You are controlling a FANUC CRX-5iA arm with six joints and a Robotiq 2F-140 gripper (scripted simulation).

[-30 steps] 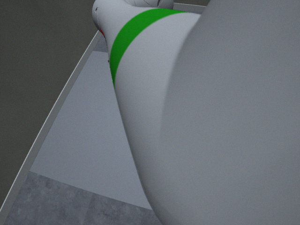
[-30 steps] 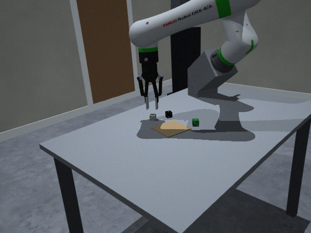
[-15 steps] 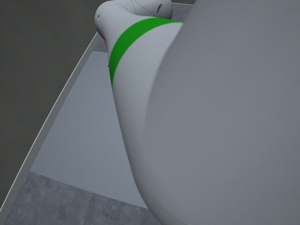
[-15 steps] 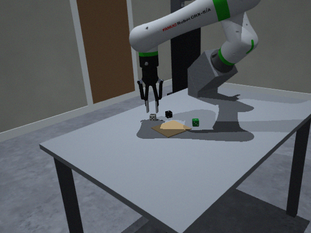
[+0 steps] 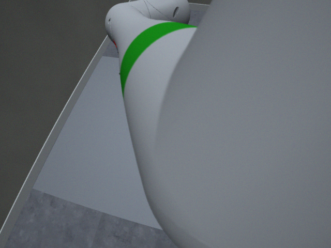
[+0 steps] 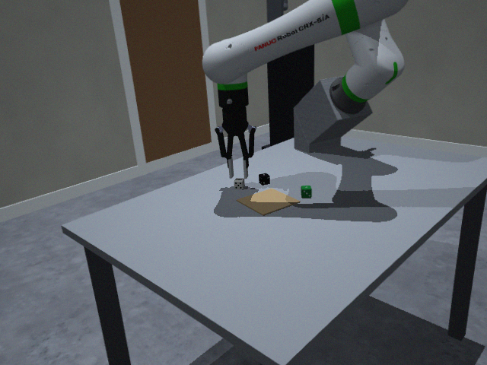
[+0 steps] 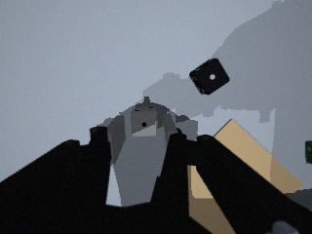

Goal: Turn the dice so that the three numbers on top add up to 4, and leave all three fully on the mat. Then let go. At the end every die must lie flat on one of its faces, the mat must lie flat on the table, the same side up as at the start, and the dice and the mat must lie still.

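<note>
Your claw (image 6: 238,176) (image 7: 143,126) hangs part-open and empty above the white die (image 6: 239,183) (image 7: 144,123); that die, the black die (image 6: 264,179) (image 7: 210,76) and the green die (image 6: 306,192) (image 7: 309,152) sit on the table (image 5: 88,138) (image 6: 220,251) (image 7: 63,63), off the mat (image 6: 263,207) (image 7: 253,153).

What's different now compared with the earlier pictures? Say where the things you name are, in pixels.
The gripper (image 6: 238,176) (image 7: 143,126) has come down closer to the white die (image 6: 239,183) (image 7: 144,123), and it has not taken hold of anything. The white die, black die (image 6: 263,179) (image 7: 210,76), green die (image 6: 306,192) (image 7: 309,152) and mat (image 6: 269,202) (image 7: 253,156) look unmoved.
</note>
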